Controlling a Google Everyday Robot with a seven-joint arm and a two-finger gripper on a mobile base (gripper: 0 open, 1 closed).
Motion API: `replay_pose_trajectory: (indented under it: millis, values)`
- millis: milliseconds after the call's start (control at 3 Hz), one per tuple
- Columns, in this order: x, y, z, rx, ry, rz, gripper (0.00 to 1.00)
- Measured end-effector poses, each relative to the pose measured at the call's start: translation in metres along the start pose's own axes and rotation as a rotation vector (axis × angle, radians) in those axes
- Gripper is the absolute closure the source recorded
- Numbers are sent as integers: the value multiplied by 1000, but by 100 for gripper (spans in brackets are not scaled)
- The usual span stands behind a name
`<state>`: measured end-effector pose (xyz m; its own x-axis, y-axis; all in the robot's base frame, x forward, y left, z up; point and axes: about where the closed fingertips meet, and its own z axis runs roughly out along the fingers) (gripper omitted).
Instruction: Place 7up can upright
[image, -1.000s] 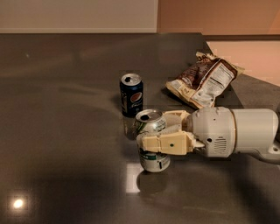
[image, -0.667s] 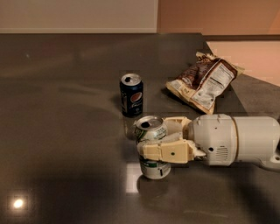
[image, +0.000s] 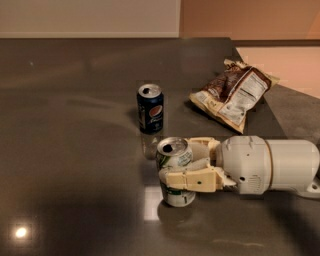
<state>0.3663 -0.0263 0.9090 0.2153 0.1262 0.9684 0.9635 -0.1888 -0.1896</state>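
Note:
The 7up can (image: 175, 155) is silver-white with green markings. It stands nearly upright on the dark table (image: 75, 150), its open top tilted a little toward the camera. My gripper (image: 181, 167) comes in from the right on a white arm (image: 270, 165). Its cream fingers (image: 192, 181) are shut around the middle of the can, hiding part of its body. The can's base (image: 179, 197) is at the table surface.
A dark blue Pepsi can (image: 150, 108) stands upright just behind and left of the 7up can. A brown chip bag (image: 234, 93) lies at the back right, near the table's right edge.
The gripper and the can have shifted slightly lower and toward the camera; the can stays held, its top now a bit more upright.

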Motion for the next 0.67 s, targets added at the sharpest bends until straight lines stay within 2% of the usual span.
replay_pose_trajectory:
  millis: [333, 667]
  values:
    - [-2, 9, 0, -4, 17, -56, 74]
    - [-7, 19, 1, -6, 43, -109, 50]
